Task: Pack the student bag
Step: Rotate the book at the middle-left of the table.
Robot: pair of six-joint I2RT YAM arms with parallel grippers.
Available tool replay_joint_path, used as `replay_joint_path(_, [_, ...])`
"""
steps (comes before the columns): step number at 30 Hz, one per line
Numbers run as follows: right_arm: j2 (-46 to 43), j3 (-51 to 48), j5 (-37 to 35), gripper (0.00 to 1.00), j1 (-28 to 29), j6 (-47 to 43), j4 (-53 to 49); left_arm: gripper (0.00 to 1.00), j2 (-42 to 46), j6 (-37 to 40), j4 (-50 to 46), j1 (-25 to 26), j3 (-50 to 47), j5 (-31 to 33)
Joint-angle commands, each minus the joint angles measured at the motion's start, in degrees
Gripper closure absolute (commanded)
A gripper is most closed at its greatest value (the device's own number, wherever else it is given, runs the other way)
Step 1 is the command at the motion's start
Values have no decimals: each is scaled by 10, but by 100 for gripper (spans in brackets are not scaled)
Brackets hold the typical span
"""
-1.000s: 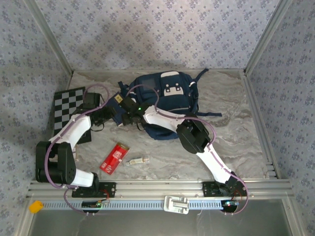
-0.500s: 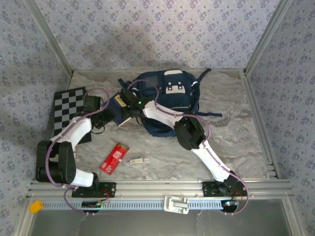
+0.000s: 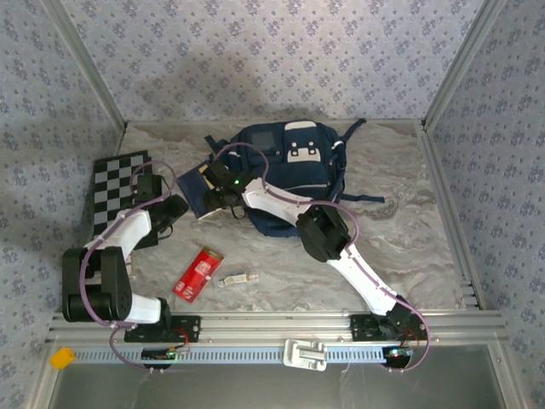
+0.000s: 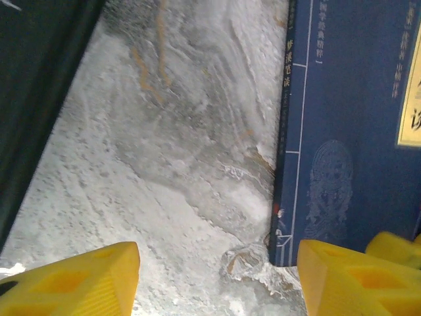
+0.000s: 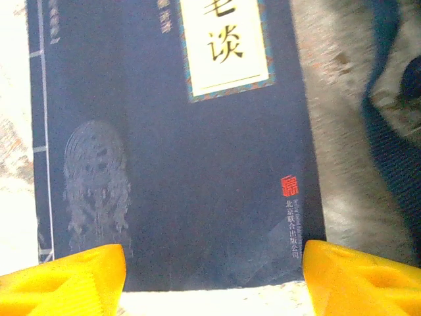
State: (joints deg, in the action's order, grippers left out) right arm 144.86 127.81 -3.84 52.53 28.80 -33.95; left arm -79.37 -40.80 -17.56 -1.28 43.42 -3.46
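Both tools hang with their fingers apart and nothing clamped. The right tool (image 5: 214,276) hovers over a dark blue book (image 5: 177,164), and the left tool (image 4: 217,276) hovers over bare tabletop (image 3: 409,239) just beside that book's spine.

The student bag (image 3: 289,170) lies against the far edge of the tabletop, about midway along it, with its straps trailing toward the right edge. We cannot tell whether its mouth is open. If it is shut or slack, anything pushed at it will likely bunch the fabric or shove the whole bag along.

A checkerboard (image 3: 115,179) leans at the left edge. The left arm works just beside it, and a wide swing could knock it flat.

The book lies flat between the checkerboard and the bag, at the bag's left side. It is thin and lies flush with the tabletop, so we judge it the main hazard. Fingers coming straight down may scrape the marble or pinch only the cover, letting the pages fan open. With both tools crowded around it, the wrists could also collide or pull against each other.

A red packet (image 3: 197,273) and a small pale item (image 3: 238,279) lie nearer the near edge, left of middle. A low sweep of either arm could scatter them.
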Motion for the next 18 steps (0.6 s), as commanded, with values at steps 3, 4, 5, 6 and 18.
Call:
replay_joint_path(3, [-30, -21, 7, 27, 42, 27, -23, 36, 12, 11, 11, -27, 4, -24])
replay_joint_path(4, [-36, -25, -3, 27, 47, 28, -28, 36, 9, 14, 11, -32, 8, -25])
replay_joint_path(5, [-45, -29, -9, 27, 49, 24, -31, 36, 4, 16, 13, -35, 10, -31])
replay_joint_path(6, [-51, -35, -15, 27, 45, 25, -31, 37, -3, 20, 19, -36, 15, -42])
replay_joint_path(18, [-22, -20, 42, 28, 0, 63, -19, 47, -159, 37, 37, -36, 125, -102])
